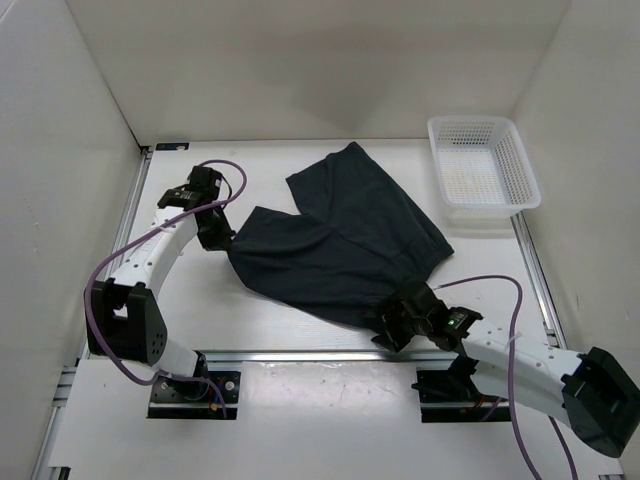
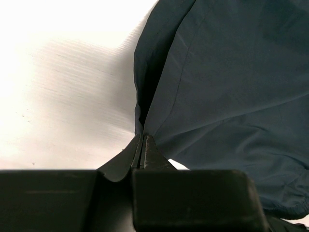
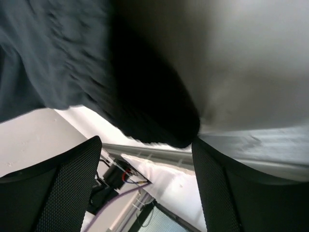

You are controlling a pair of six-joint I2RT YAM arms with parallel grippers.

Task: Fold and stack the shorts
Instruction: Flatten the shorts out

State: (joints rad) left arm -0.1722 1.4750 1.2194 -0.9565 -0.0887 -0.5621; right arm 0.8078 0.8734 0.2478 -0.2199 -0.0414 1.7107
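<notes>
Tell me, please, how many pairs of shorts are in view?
1. The shorts lie spread mid-table, their left corner pinched in the left gripper, their near edge at the right gripper. The basket holds none; a second pair beneath cannot be ruled out.

The shorts point(image 1: 340, 240) are dark navy, almost black, made of soft thin fabric, and lie spread mostly flat across the middle of the white table point(image 1: 250, 310). One leg points to the far side. The left corner is drawn into a pinched point, with creases fanning out from it.
</notes>
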